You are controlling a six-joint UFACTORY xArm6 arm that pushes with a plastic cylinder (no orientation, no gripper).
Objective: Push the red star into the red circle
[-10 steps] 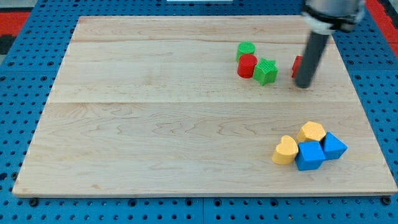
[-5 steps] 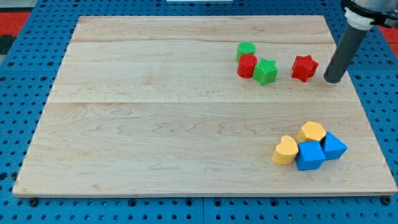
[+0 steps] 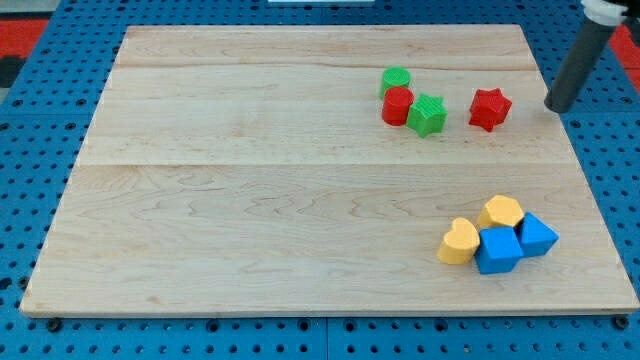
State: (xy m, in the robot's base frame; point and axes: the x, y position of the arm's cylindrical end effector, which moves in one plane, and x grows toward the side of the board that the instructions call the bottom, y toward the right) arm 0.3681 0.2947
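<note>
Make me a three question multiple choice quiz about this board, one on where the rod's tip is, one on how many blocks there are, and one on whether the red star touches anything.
1. Where is my tip relative to the red star?
A. To the view's right of it, apart
B. To the view's left of it
C. Resting on top of it

2. How many blocks lie on the board?
A. Six
B. Eight
C. Ten

3. What is the red star's state?
A. Pressed against the red circle
B. Standing alone, touching nothing
C. Stacked on the green star

Answers:
1. A, bare wood shows between tip and star.
2. B: the green circle, red circle, green star and red star up top, plus two yellow blocks and two blue blocks at lower right.
3. B, a gap separates it from the green star.
</note>
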